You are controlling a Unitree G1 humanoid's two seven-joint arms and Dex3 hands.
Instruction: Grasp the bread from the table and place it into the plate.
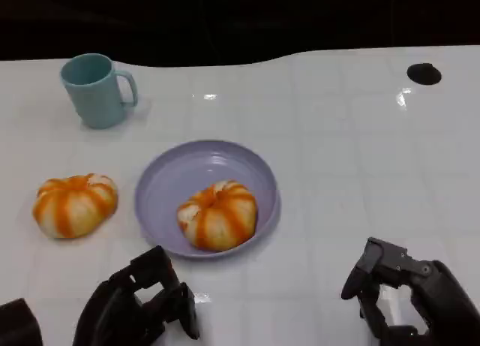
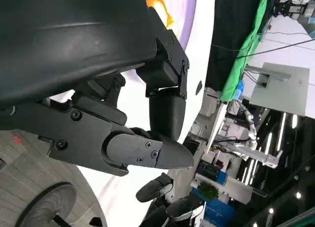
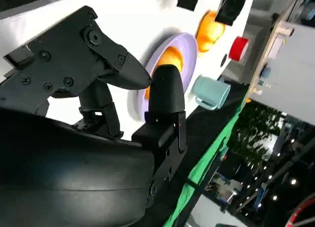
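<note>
Head view: one bread (image 1: 218, 215) already sits inside the plate (image 1: 169, 182), toward its near rim. A second bread (image 1: 74, 204) lies on the table (image 1: 360, 151) just left of the plate, apart from its rim. A mug (image 1: 95, 89) stands well behind the plate, on the same side as that second bread. The left hand (image 1: 139, 305) hovers near the plate's front edge, holding nothing, its fingers (image 1: 178, 305) loosely curled. The right hand (image 1: 409, 293) hangs to the right of the plate, also holding nothing, its fingers bent and closed together. My judgement is that the bread on the table is the one left to move, and the left hand is clearly the nearer: that bread lies forward and to the left of its fingers. The bread is round, so no long axis governs the approach.

Left wrist view: the left hand's fingers (image 2: 147, 153) hang over the white table with nothing between them; a sliver of the plate and its bread shows beyond the hand.

Right wrist view: the right hand's fingers (image 3: 165, 89) are closed together, pointing toward the plate (image 3: 189, 45); past it lie the second bread (image 3: 209, 27) and the mug (image 3: 211, 91).
</note>
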